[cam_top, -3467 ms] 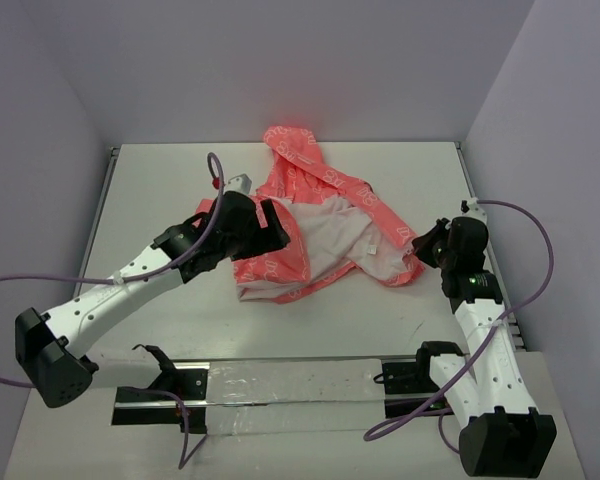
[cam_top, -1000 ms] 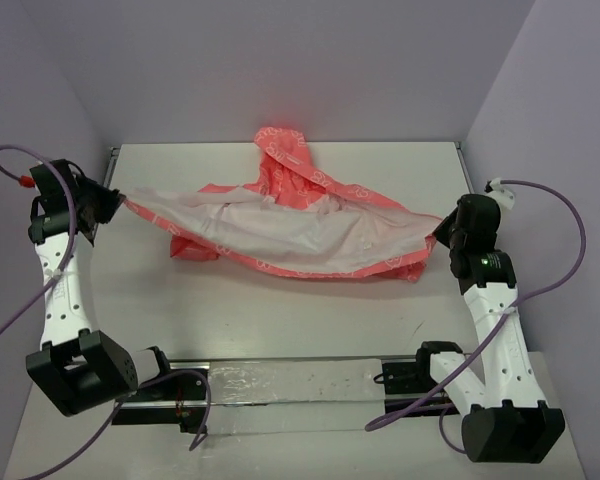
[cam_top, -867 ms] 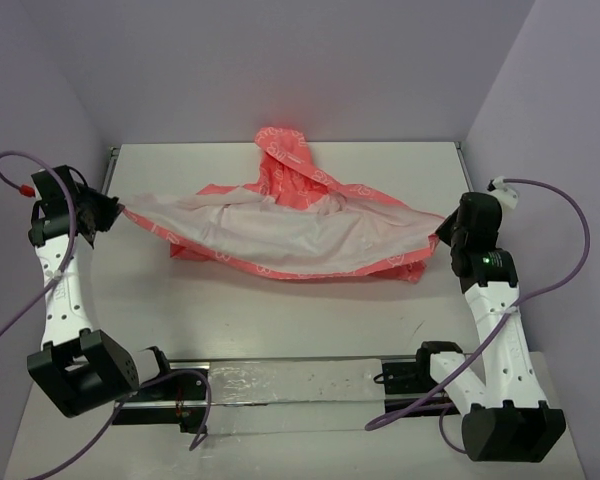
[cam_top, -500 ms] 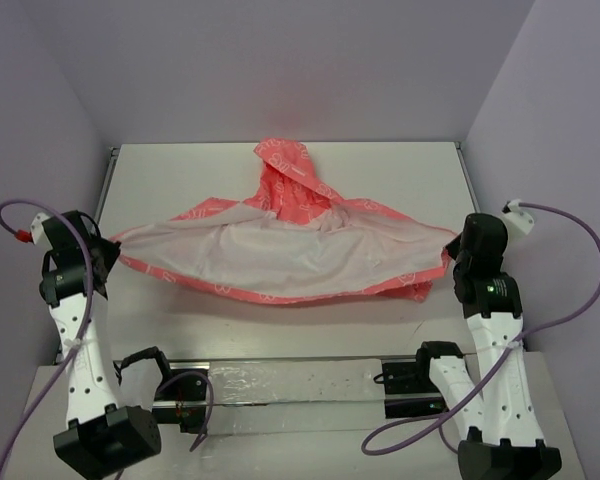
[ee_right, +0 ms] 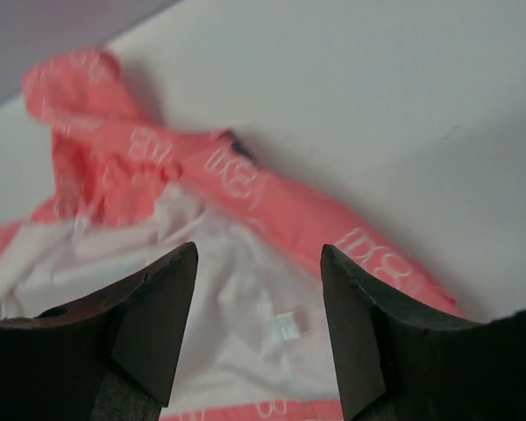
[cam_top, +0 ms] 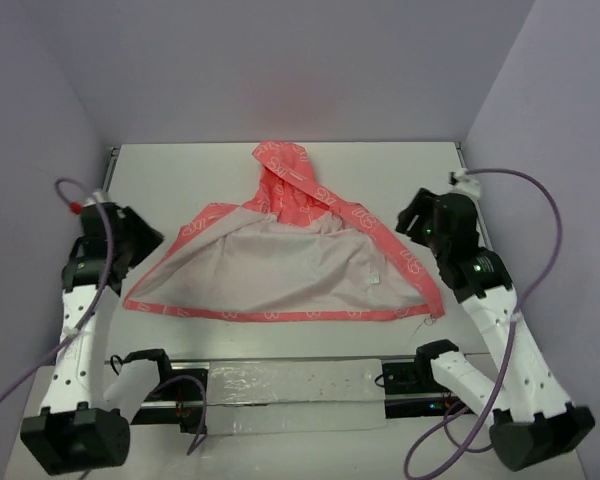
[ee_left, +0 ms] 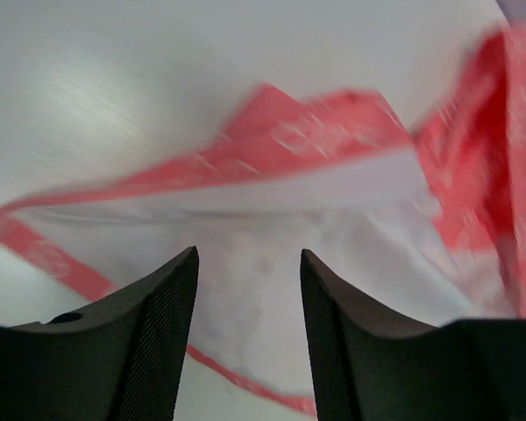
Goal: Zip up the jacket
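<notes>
In the middle of the counter (cam_top: 180, 170), jacket (cam_top: 280, 275): lying flat and wide open, pale lining up, pink edges all round, hood (cam_top: 285, 170) pointing at the far wall.
Zipper: can't actually make it out, but the two front edges are flung well apart, so nothing's zipped.
Left claw (cam_top: 143, 240): fingers apart, holding nothing, just off the jacket's left corner.
Right claw (cam_top: 410, 222): same deal, spread and empty, by the right edge.
Done so far: just the spreading out, I'd say.
Left to do: bring both fronts to the middle, mate the zipper ends, pull the slider up. Basically all of it.
</notes>
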